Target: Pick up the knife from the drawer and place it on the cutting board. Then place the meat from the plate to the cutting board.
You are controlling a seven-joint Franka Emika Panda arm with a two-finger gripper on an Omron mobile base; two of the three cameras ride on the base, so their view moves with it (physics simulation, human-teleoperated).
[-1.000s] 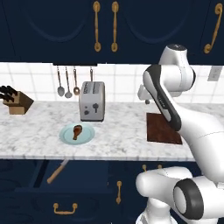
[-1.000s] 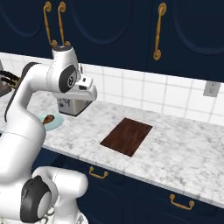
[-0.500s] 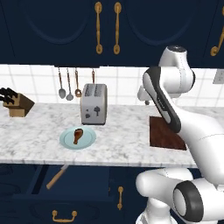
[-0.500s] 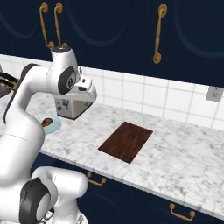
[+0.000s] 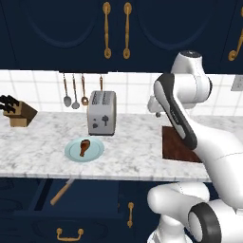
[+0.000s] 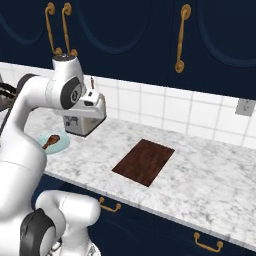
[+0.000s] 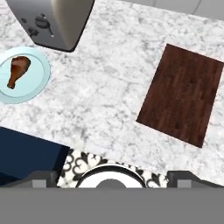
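The gripper [image 7: 112, 177] hangs high above the marble counter [image 7: 105, 87], its fingers [image 7: 43, 177] spread wide with nothing between them. Below and ahead of the fingers lies the board [image 7: 183, 94], bare, and off to their other side the plate [image 7: 26, 76] holds the meat [image 7: 18, 70], just beside the toaster [image 7: 54, 19]. Lower still, well apart from the fingers, the knife [image 5: 62, 191] lies in the open drawer [image 5: 76, 206] under the plate.
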